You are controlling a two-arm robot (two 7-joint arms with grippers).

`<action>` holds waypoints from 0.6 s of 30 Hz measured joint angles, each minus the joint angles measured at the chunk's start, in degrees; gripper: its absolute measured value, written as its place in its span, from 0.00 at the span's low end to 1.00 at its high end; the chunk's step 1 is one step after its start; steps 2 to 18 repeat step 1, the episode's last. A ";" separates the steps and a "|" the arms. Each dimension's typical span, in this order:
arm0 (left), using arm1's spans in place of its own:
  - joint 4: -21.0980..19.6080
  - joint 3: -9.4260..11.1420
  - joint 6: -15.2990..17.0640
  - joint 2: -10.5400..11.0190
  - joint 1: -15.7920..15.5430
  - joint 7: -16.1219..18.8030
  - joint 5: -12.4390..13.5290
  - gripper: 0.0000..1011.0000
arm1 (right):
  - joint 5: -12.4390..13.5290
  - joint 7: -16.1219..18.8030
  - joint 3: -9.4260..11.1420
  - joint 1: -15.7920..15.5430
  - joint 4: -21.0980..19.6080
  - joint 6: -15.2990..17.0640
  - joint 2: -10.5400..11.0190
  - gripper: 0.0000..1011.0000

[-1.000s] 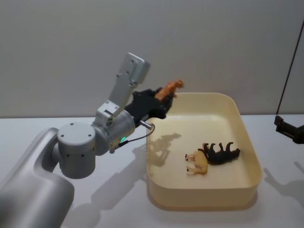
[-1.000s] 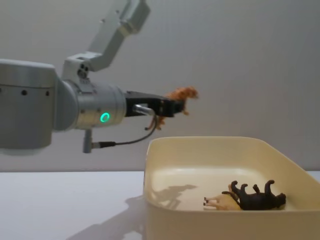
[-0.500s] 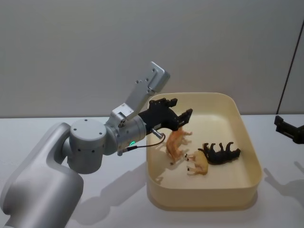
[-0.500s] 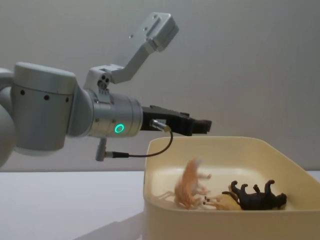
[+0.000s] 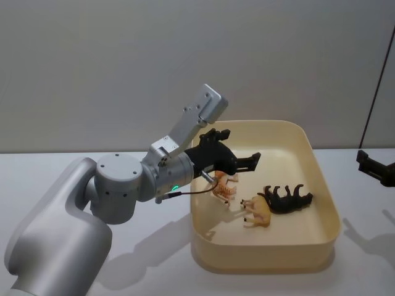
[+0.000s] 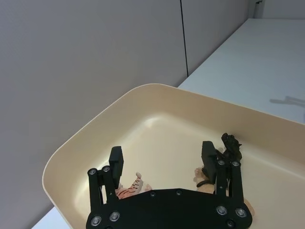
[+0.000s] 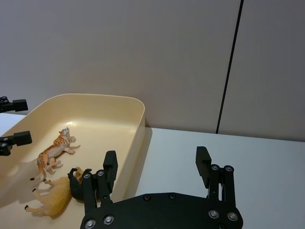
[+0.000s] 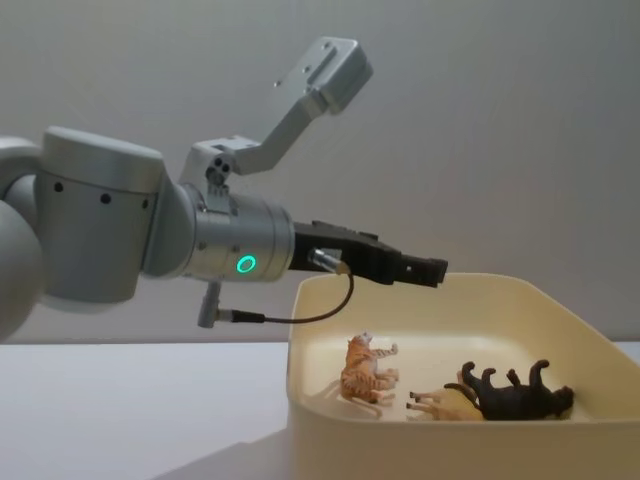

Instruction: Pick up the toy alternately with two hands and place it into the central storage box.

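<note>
The left hand point(image 5: 237, 150) hangs released over the near-left part of the central storage box point(image 5: 324, 185), its two black fingers point(image 6: 116, 161) spread wide with nothing between them. It sits at the end of a thick silver-grey arm point(image 8: 120, 235) with a green ring light, reaching in from the robot's left. Just below the hand, the tiger figure point(image 5: 223, 187) lies on its side on the floor of the box (striped orange, legs out sideways). Near it, toward the right of the box, lie a tan animal figure point(image 5: 258, 211) and a black animal figure point(image 5: 288, 198), touching each other. The right hand point(image 7: 157, 173) is off to the right, above the white table point(image 7: 228, 157) beside the box, fingers apart and grasping nothing.
</note>
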 joint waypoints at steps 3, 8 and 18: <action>0.08 0.03 0.01 -0.03 -0.06 -0.14 0.07 0.99 | 0.00 0.00 0.00 0.00 0.00 0.00 0.00 0.99; 0.08 0.03 0.01 -0.03 -0.06 -0.14 0.07 0.99 | 0.00 0.00 0.00 0.00 0.00 0.00 0.00 0.99; 0.08 0.03 0.01 -0.03 -0.06 -0.14 0.07 0.99 | 0.00 0.00 0.00 0.00 0.00 0.00 0.00 0.99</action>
